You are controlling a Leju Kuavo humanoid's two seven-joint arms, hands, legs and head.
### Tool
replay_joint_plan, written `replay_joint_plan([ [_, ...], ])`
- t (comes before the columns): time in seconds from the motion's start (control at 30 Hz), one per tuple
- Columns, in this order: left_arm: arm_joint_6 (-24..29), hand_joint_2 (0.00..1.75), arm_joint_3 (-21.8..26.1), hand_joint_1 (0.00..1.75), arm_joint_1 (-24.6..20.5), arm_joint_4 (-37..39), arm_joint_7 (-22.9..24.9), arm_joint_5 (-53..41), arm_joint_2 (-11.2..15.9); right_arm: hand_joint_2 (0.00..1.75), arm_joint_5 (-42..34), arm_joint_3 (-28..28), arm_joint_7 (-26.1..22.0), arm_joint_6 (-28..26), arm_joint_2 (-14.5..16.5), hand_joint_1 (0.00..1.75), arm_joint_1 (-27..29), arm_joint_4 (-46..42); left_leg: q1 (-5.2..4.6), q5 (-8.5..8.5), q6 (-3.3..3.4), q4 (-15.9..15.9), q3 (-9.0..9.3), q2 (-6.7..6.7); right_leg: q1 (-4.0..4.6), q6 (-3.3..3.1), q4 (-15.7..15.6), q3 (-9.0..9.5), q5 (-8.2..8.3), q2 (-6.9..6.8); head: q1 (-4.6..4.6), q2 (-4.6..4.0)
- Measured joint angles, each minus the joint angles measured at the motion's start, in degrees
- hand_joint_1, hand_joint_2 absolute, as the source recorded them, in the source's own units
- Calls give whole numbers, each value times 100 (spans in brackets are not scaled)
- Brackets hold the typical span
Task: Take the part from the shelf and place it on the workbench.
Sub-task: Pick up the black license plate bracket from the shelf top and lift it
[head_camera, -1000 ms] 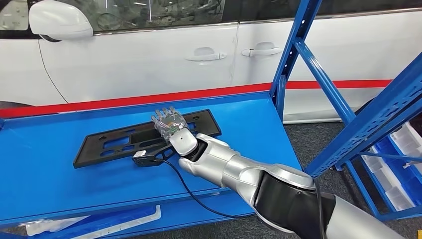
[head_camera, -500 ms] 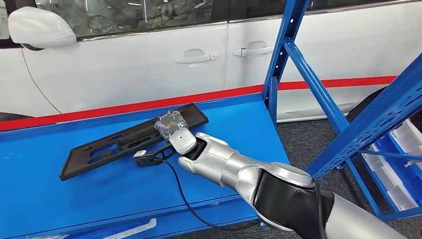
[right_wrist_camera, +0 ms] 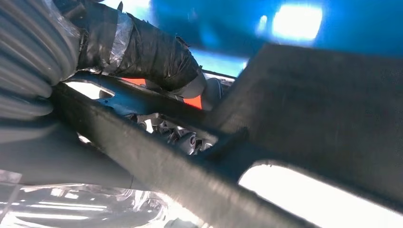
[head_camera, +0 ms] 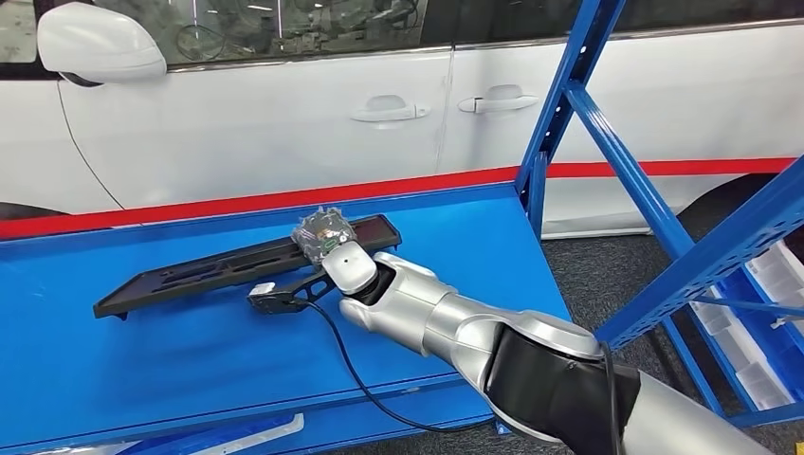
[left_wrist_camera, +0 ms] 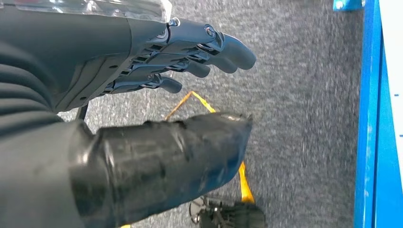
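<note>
The part (head_camera: 209, 270) is a long flat black plate with cut-outs, over the blue shelf surface (head_camera: 190, 370). Its left end is raised and it tilts, with the right end low near the surface. My right hand (head_camera: 327, 237) grips that right end, arm reaching in from the lower right. In the right wrist view the taped thumb (right_wrist_camera: 152, 52) lies across one face of the part (right_wrist_camera: 323, 133), with the fingers on the other face. My left hand (left_wrist_camera: 95, 71) hangs over grey floor, fingers apart, holding nothing.
A white car (head_camera: 284, 114) stands close behind the shelf surface. A blue rack upright (head_camera: 559, 104) with a diagonal brace rises at the right. Pale bins (head_camera: 773, 284) sit low at the far right. A black cable (head_camera: 351, 370) trails from the wrist.
My right hand's fingers, spread flat on the part a second ago, have closed on it. The part has tipped up from lying flat. The view has shifted slightly.
</note>
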Motion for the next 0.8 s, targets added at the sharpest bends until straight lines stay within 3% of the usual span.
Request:
replay_joint_plan([
  [0.07, 52, 175, 0, 0, -10, 0, -5, 31, -2, 175, 1, -8, 26, -31, 3, 175, -35, -151, -20, -34, -47, 46, -21, -1, 11, -46, -511, 257, 148, 2, -5, 0],
  [0.17, 54, 175, 0, 0, -16, 0, -14, 79, -2, 175, 2, -10, 52, -44, 7, 175, -52, -322, -32, -56, -118, 56, -41, -3, 23, -110, -609, 306, 151, 3, -6, 0],
  [0.23, 53, 175, 0, 0, -14, 0, -13, 104, -6, 175, 3, -14, 81, -54, 7, 175, -60, -491, -20, -170, -176, 209, -104, 2, 0, -164, -643, 331, 161, 0, -13, 0],
  [0.33, 172, 175, 0, 0, -18, 0, 40, 178, -13, 175, 21, -25, 155, -112, 7, 175, -78, -875, -5, -620, -245, 1164, -564, 7, -11, -222, -657, 351, 155, 5, -32, 0],
  [0.4, 295, 175, 0, 0, -14, 0, 130, 220, -25, 175, 79, -36, 229, -175, 1, 175, -76, -1155, -2, -679, -255, 1594, -822, 7, -3, -235, -654, 363, 142, 12, -32, 0],
  [0.43, 357, 175, 0, 0, -11, 0, 188, 227, -33, 175, 131, -46, 264, -211, -4, 175, -74, -1298, -2, -548, -245, 1498, -806, 7, 1, -236, -652, 373, 133, 15, -31, 0],
  [0.5, 453, 175, 0, 0, -10, 0, 294, 227, -46, 175, 253, -74, 317, -299, -15, 175, -72, -1566, -9, -145, -196, 822, -529, 8, 7, -224, -649, 398, 112, 18, -30, 0],
  [0.57, 501, 175, 0, 0, -19, 0, 384, 229, -56, 175, 375, -107, 351, -425, -27, 175, -71, -1813, -40, 70, -143, 205, -242, 7, 32, -189, -640, 399, 92, 20, -28, 0],
  [0.7, 555, 175, 0, 0, -14, 0, 503, 265, -82, 175, 514, -154, 369, -563, -55, 175, -31, -2178, -46, 83, -60, -8, -123, 0, 50, -87, -634, 402, 52, 18, -25, 0],
  [0.73, 572, 175, 1, 0, -12, 0, 524, 277, -91, 175, 542, -166, 369, -572, -64, 175, -19, -2264, -30, 96, -37, -38, -100, 4, 51, -52, -548, 371, -18, 12, -17, 0],
  [0.8, 614, 175, 2, 0, -19, 0, 556, 286, -110, 175, 598, -191, 366, -602, -85, 175, 5, -2419, -12, 114, 6, -71, -73, 12, 33, 6, -52, 152, -313, 2, -3, 1],
])
